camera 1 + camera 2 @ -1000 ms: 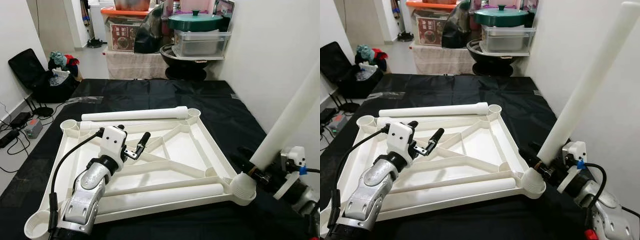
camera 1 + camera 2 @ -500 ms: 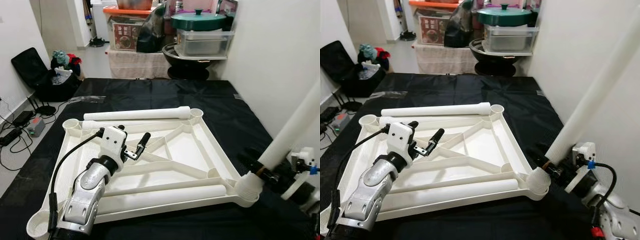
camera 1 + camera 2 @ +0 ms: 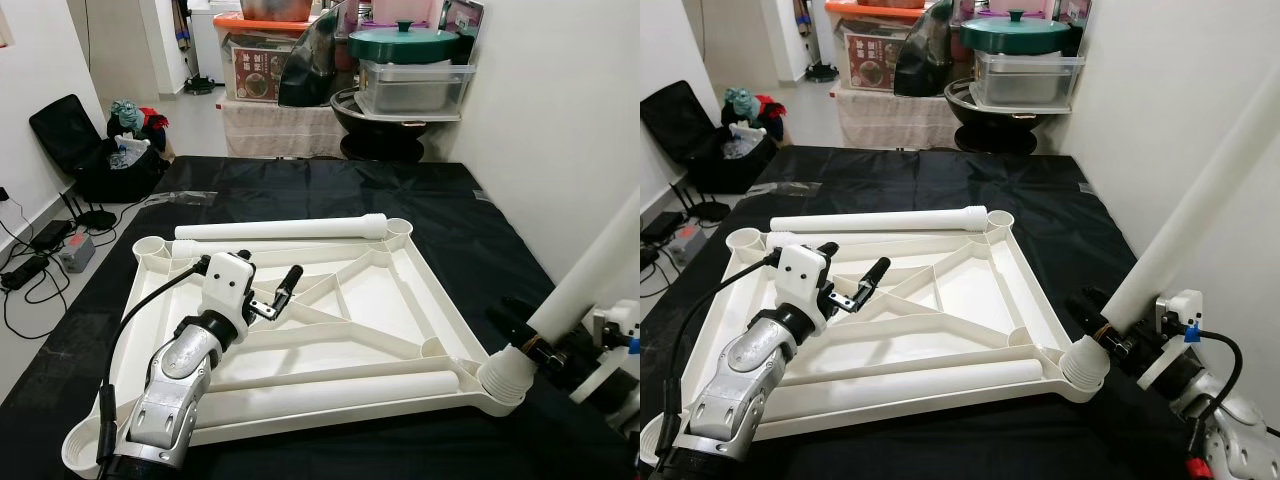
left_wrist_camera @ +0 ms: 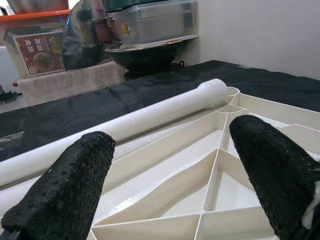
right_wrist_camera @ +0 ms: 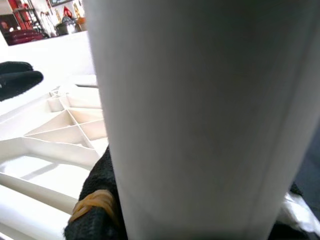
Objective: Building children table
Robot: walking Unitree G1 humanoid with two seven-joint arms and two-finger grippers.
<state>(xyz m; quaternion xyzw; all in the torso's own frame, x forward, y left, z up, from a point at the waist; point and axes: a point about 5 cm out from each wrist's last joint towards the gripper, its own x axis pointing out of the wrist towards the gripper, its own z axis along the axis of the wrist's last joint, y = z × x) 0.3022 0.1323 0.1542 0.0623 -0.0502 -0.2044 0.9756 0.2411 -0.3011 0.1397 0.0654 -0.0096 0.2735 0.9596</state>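
A white plastic tabletop [image 3: 350, 310] is laid upside down on a black sheet [image 3: 300, 190] that covers a table, its ribbed underside facing up and a round socket at each corner. Three white table legs are seen lying on it: two far legs are stretched along the far edge, from near the far-left socket to just beside the far-right one, and the near leg [image 3: 330, 392] is laid along the near edge.

The left hand [image 3: 268, 297] is held over the left part of the tabletop, its two black fingers [image 4: 75, 187] spread apart with nothing between them; in the left wrist view the ribs and the far legs are seen past the fingertips.

At the near-right corner a fourth leg, the upright leg [image 3: 1200, 200], is set with its ribbed end in the near-right socket [image 3: 1083, 368] and is tilted up and away to the right, toward the white wall [image 3: 540, 120]. The right hand [image 3: 1110, 325] is clamped on this upright leg just above the socket, a black finger [image 5: 95, 200] being pressed against the white tube in the right wrist view.

Beyond the sheet, storage boxes, a clear tub [image 3: 410, 85] with a green lid [image 3: 408, 42] and a dark bowl are stacked against the far wall, and a black bag [image 3: 85, 150] with cables beside it is seen at the far left.
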